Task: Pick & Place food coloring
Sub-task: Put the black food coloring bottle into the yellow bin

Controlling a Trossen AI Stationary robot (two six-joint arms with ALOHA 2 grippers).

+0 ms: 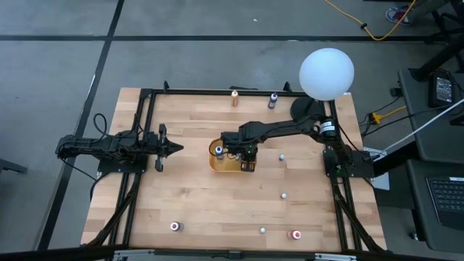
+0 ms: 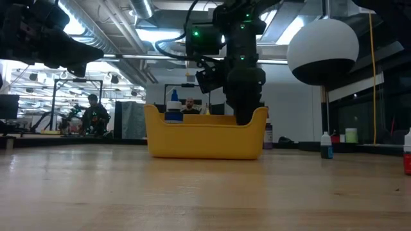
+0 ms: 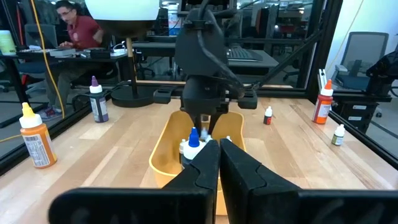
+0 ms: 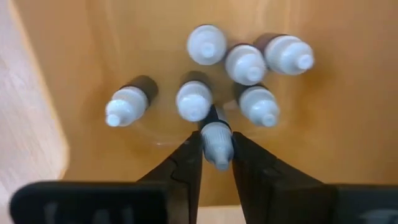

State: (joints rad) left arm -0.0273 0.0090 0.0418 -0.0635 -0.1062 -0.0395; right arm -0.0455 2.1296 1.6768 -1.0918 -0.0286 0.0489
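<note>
Right end effector grips a food coloring bottle low inside the yellow tray, beside six others. Should open fully, then lift straight up. Left end effector closed, idle.

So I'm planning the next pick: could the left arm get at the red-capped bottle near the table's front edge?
Probably yes: the left tool hangs shut and idle left of the tray, and bare wood lies between it and the red-capped bottle. It is on the right arm's side, though.

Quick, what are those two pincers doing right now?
Left pincer: shut, empty, waiting beside the tray.
Right pincer: down in the tray, shut on a food coloring bottle.
</note>
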